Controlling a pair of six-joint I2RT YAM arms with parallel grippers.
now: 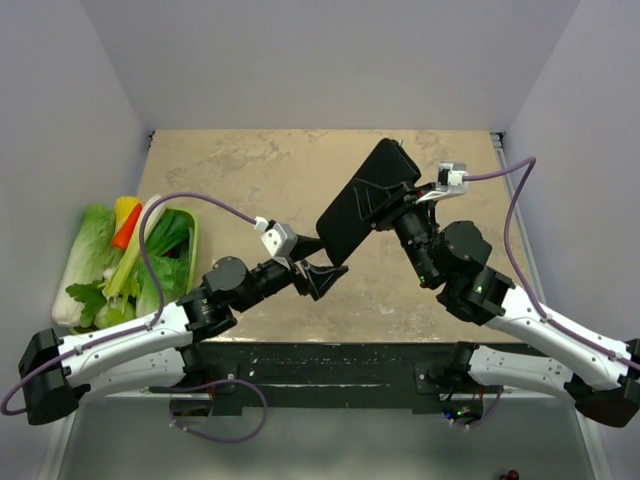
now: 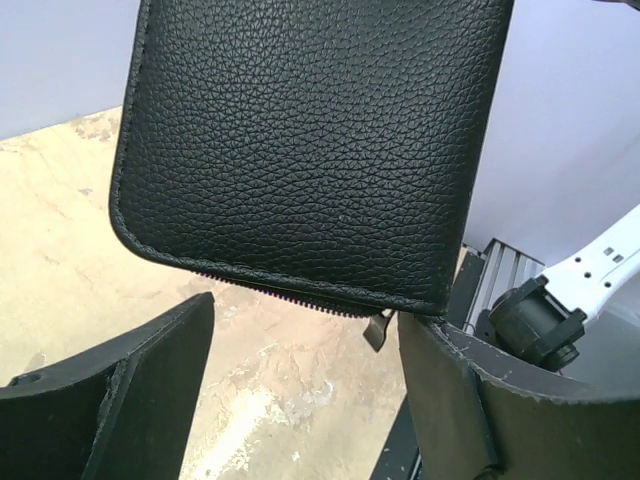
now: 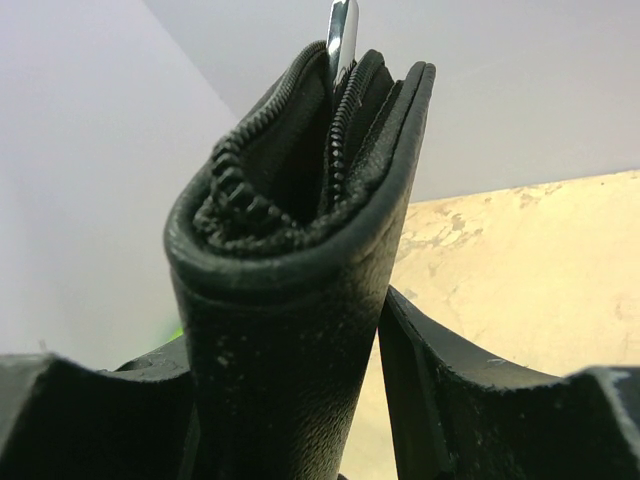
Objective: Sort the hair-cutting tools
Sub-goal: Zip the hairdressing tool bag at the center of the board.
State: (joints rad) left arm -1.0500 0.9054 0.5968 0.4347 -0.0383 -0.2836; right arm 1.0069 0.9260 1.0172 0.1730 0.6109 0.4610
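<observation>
Top external view: the biggest thing is the beige table point(image 1: 250, 170), and right over the middle of it a black leather case point(image 1: 365, 200) is held up off the surface, tilted so its long side runs from about 7 o'clock to 1 o'clock. Off at 9 o'clock there's a pile of vegetables point(image 1: 100, 260) by the wall.

The right pincer point(image 3: 290, 400) is clamped on the case, gripping it from the 4 o'clock side. In the right wrist view the case stands straight up between the two fingers, which press on both faces.

The left pincer point(image 2: 310, 340) is spread wide and holds nothing. It sits at the 7 o'clock end of the case. In the left wrist view the case's zipped edge hangs at 12 o'clock, just above the gap between the fingers. I can't tell if the finger on the right side touches the corner.

Smallest stuff: a silver metal tip point(image 3: 342, 40) pokes out of the unzipped end of the case, at 12 o'clock from the right pincer. I can't tell if it's scissors. A little zip pull point(image 2: 378, 328) dangles from the lower edge.
</observation>
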